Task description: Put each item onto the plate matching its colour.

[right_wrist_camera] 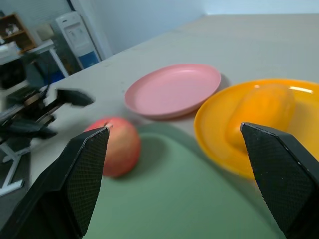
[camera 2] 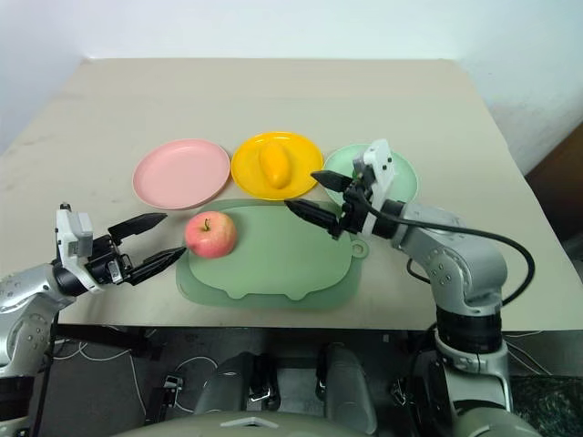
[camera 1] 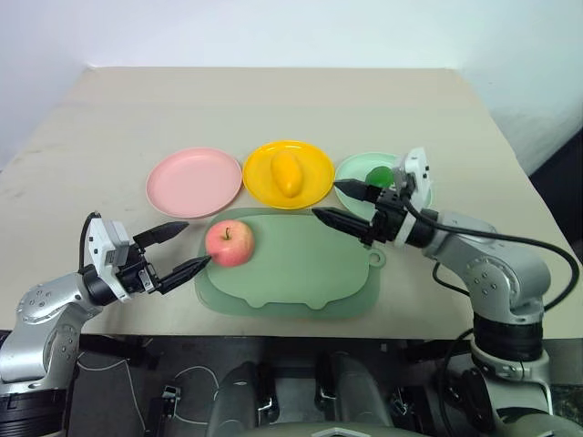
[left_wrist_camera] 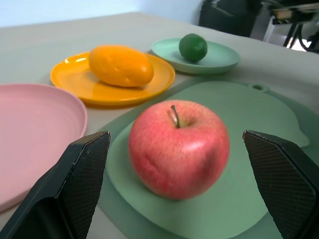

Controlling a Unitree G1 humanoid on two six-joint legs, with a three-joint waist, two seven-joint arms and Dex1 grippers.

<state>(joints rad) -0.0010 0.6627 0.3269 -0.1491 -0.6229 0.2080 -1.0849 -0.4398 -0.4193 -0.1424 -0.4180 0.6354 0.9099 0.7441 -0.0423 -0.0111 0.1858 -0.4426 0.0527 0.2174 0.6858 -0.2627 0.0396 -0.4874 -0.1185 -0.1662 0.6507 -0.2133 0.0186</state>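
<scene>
Head views: the apple (camera 1: 230, 242) stands on the left end of the green tray (camera 1: 301, 282), just below the pink plate (camera 1: 194, 181). The mango (camera 1: 287, 173) lies on the yellow plate (camera 1: 310, 187); the dark-green fruit (camera 1: 380, 175) sits on the mint plate (camera 1: 353, 170). The left gripper (camera 1: 180, 249) hovers beside the apple, fingers apart. The right gripper (camera 1: 341, 203) hangs over the tray's upper right, fingers spread, empty.

Left wrist view: the apple sits between the open fingers (left_wrist_camera: 82, 174), untouched.

Right wrist view: wide-spread fingers (right_wrist_camera: 82, 169) frame apple, pink plate and mango.
</scene>
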